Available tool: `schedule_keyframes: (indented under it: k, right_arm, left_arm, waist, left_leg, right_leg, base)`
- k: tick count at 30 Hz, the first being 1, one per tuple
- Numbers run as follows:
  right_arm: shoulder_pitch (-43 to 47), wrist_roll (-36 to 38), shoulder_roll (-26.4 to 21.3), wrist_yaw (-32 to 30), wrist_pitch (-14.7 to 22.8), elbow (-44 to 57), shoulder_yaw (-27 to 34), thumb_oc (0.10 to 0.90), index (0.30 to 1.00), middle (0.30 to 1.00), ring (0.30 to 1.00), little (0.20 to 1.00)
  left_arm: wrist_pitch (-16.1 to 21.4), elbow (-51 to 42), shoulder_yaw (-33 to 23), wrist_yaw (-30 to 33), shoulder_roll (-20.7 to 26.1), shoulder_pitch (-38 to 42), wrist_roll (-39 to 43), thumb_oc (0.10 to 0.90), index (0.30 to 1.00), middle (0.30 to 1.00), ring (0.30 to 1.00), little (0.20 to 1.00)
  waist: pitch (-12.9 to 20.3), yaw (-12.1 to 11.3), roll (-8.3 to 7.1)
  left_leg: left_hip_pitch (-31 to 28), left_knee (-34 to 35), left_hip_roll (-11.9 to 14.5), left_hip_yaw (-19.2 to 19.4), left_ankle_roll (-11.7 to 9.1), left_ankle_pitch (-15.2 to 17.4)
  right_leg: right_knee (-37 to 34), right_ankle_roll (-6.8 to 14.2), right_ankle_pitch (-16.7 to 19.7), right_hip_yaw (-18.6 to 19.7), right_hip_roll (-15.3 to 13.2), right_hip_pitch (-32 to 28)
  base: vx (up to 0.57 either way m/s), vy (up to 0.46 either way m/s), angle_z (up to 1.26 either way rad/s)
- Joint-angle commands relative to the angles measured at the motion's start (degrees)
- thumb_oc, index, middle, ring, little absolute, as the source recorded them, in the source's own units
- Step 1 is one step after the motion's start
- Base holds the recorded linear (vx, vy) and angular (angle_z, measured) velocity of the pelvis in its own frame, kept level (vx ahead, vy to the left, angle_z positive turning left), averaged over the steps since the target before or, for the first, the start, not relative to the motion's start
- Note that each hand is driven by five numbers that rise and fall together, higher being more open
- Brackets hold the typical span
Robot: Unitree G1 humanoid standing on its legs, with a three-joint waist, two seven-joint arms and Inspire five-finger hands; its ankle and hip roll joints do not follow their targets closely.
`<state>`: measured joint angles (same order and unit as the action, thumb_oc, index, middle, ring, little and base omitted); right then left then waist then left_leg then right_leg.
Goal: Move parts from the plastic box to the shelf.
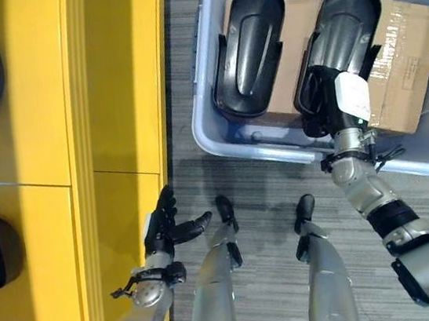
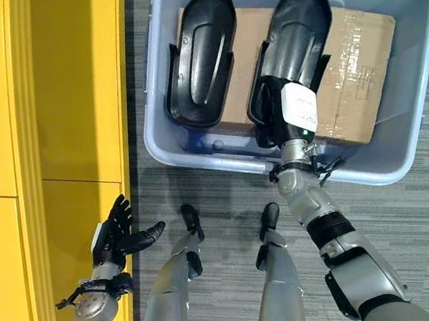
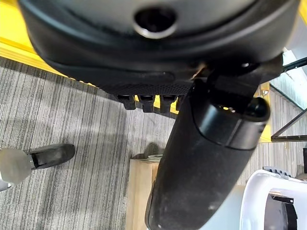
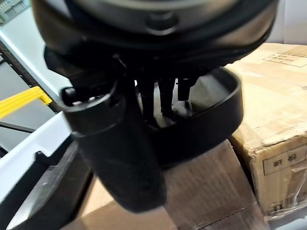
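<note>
**Right hand at the near end of a part in the box**

Left eye view: pale grey-blue plastic box (image 1: 213, 141) on the striped grey carpet holds two long black moulded plastic parts (image 1: 251, 45), lying side by side on a brown cardboard carton (image 1: 404, 64). The right hand (image 1: 341, 100) sits at the near end of the right black part (image 1: 342, 21), by the box's near wall. Yellow shelf (image 1: 34, 113) along the left.

Right eye view: left hand (image 2: 117, 235) hangs beside the shelf edge, fingers relaxed and spread, holding nothing.

Left wrist view: thumb, carpet, shelf edge; box corner cut off.

Right wrist view: fingers reach over the part's curved rim (image 4: 211, 122), tips hidden inside it, so I cannot tell whether the grasp is closed.

Judgement: seat the fingers firmly under the rim, lift straight up clear of the box wall, avoid dragging the neighbour part. Part length may make it tip.
</note>
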<state>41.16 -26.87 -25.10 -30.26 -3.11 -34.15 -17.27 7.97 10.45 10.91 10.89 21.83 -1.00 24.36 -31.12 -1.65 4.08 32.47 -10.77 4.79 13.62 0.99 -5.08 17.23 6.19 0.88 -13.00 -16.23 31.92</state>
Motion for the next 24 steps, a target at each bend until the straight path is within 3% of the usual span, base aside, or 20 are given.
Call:
schedule_keyframes:
  k: [1, 9, 10, 12, 13, 15, 24]
  right_arm:
    - [-4.65, 4.72, 2.82, 7.40, -0.27, -5.00, -3.22, 0.400, 0.300, 0.300, 0.300, 0.300]
    - [-9.36, 2.42, 2.54, 8.79, -0.25, -1.17, -3.67, 0.400, 0.300, 0.300, 0.300, 0.300]
    - [-9.82, 2.14, 2.30, 8.84, -0.22, -0.49, -3.54, 0.400, 0.300, 0.300, 0.300, 0.300]
    - [-11.51, 1.89, 1.95, 8.84, 0.00, 0.71, -2.84, 0.400, 0.300, 0.300, 0.300, 0.300]
    - [-12.05, 2.13, 1.92, 8.78, 0.01, 0.68, -2.39, 0.400, 0.300, 0.300, 0.300, 0.300]
    - [-12.53, 2.40, 1.92, 8.79, 0.07, 0.61, -2.07, 0.400, 0.300, 0.300, 0.300, 0.300]
    - [-18.94, 1.52, -3.01, 7.80, 0.80, 10.61, 4.81, 0.400, 0.300, 0.300, 0.300, 0.300]
  left_arm:
    - [4.20, -5.03, -1.05, 1.39, 3.30, -1.95, -0.83, 0.900, 1.000, 1.000, 1.000, 1.000]
    - [4.08, -4.69, -1.32, 1.65, 3.02, -1.14, -0.88, 0.900, 1.000, 1.000, 1.000, 1.000]
    - [4.09, -4.58, -1.50, 1.63, 2.95, -1.12, -0.85, 0.900, 1.000, 1.000, 1.000, 1.000]
    - [4.25, -4.32, -1.87, 1.67, 3.11, -0.98, -0.81, 0.900, 1.000, 1.000, 1.000, 1.000]
    - [4.22, -4.05, -1.85, 1.58, 3.17, -0.97, -0.80, 0.900, 1.000, 1.000, 1.000, 1.000]
    - [4.12, -4.00, -1.81, 1.49, 3.18, -0.95, -0.74, 0.900, 1.000, 1.000, 1.000, 1.000]
    - [3.35, -2.29, -2.23, -0.58, 3.52, -2.52, -0.67, 0.900, 1.000, 1.000, 1.000, 1.000]
  waist:
    - [1.32, -0.83, 0.18]
    - [1.32, -0.27, -1.10]
    - [1.32, -0.16, -1.33]
    - [1.43, -0.28, -1.70]
    - [1.41, -0.25, -1.87]
    - [1.63, -0.25, -1.98]
    - [6.78, -0.32, -4.41]
  left_leg:
    - [2.26, -8.09, 6.67, -1.90, -7.50, 6.13]
    - [-1.79, -6.44, 6.63, -1.93, -7.60, 5.76]
    - [-1.61, -6.10, 6.49, -1.62, -6.96, 4.29]
    - [-4.08, -5.53, 6.66, -2.20, -7.64, 5.47]
    - [-4.27, -4.91, 6.49, -1.81, -7.08, 3.90]
    - [-4.87, -4.48, 6.47, -2.14, -7.11, 3.69]
    - [-11.17, -2.07, 7.69, -3.44, -7.49, 3.30]
  right_leg:
    - [-7.56, 5.26, 6.86, 0.67, -7.02, -5.79]
    - [-8.70, 5.60, 7.19, -0.21, -6.63, -9.82]
    - [-8.96, 5.14, 8.29, -0.51, -6.86, -9.65]
    - [-8.94, 5.78, 7.26, -0.52, -6.57, -12.03]
    - [-9.37, 5.35, 8.27, -0.92, -6.74, -12.26]
    - [-9.57, 5.35, 8.21, -1.05, -6.66, -12.88]
    - [-10.75, 5.34, 6.75, -2.00, -5.53, -18.45]
  base:
    - [0.00, 0.000, 0.00]
    - [-0.01, -0.003, 0.00]
    - [0.00, 0.000, 0.00]
    - [0.02, -0.038, 0.02]
    - [-0.05, -0.036, 0.02]
    - [-0.01, -0.031, 0.03]
    - [0.05, -0.040, 0.03]
